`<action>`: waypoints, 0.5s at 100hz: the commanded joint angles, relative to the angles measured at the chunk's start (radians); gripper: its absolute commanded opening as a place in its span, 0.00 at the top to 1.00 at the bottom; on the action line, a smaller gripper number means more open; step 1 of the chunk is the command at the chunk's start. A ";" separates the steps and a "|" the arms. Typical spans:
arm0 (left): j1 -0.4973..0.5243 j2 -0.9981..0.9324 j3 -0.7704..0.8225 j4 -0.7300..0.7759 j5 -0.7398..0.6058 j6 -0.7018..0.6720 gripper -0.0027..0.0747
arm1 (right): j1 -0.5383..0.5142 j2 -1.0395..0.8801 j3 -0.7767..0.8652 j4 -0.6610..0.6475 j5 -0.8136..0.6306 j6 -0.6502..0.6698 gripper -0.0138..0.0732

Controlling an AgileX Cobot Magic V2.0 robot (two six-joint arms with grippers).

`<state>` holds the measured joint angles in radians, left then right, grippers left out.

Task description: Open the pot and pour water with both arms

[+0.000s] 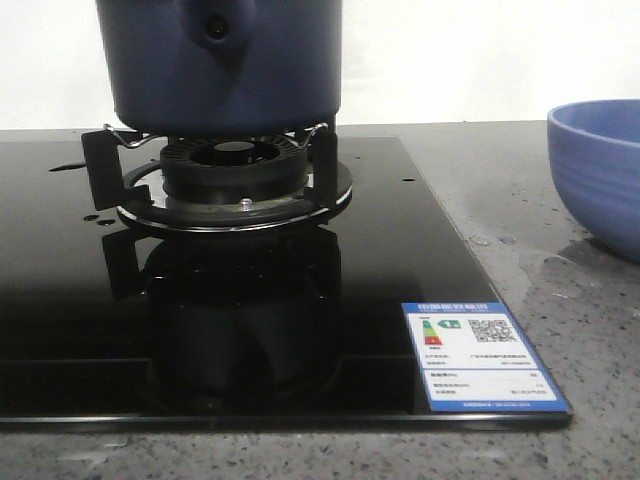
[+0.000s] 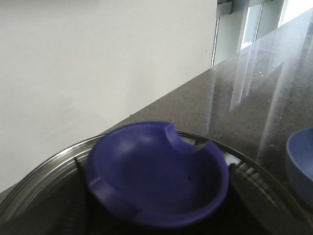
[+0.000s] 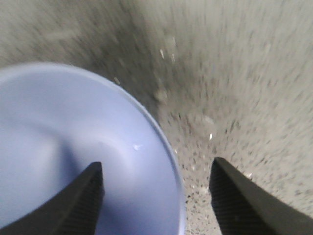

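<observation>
The dark navy pot (image 1: 220,65) stands on the burner's pan support (image 1: 232,175); its handle stub with the round hole (image 1: 215,25) faces me and its top is cut off. In the left wrist view a glass lid with a metal rim (image 2: 44,169) carries a navy knob (image 2: 156,171). My left gripper (image 2: 159,198) has dark fingers (image 2: 238,183) pressed against both sides of the knob. My right gripper (image 3: 156,174) is open, straddling the rim of the periwinkle bowl (image 3: 63,147), one finger over its inside, the other over the counter. Neither gripper shows in the front view.
The black glass hob (image 1: 60,330) with an energy label (image 1: 475,350) fills the front. The periwinkle bowl (image 1: 600,170) stands on the speckled grey counter (image 1: 520,210) to the right, also at the edge of the left wrist view (image 2: 301,169). A white wall is behind.
</observation>
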<state>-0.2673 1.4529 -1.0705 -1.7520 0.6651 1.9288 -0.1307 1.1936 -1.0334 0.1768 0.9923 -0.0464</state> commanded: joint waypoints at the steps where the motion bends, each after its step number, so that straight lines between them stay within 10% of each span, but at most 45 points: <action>1: -0.005 -0.017 -0.042 -0.095 0.036 0.010 0.72 | -0.007 -0.091 -0.078 0.015 -0.022 -0.015 0.36; 9: -0.005 -0.007 -0.044 -0.107 0.019 0.010 0.72 | -0.007 -0.165 -0.117 0.024 -0.030 -0.015 0.47; 21: -0.005 0.015 -0.047 -0.107 0.017 0.028 0.72 | -0.007 -0.258 -0.141 0.043 -0.070 -0.015 0.91; 50: -0.005 0.045 -0.047 -0.107 0.032 0.058 0.72 | -0.005 -0.316 -0.141 0.064 -0.093 -0.015 0.91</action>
<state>-0.2673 1.5155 -1.0871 -1.7832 0.6722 1.9885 -0.1307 0.8866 -1.1421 0.2284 0.9590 -0.0464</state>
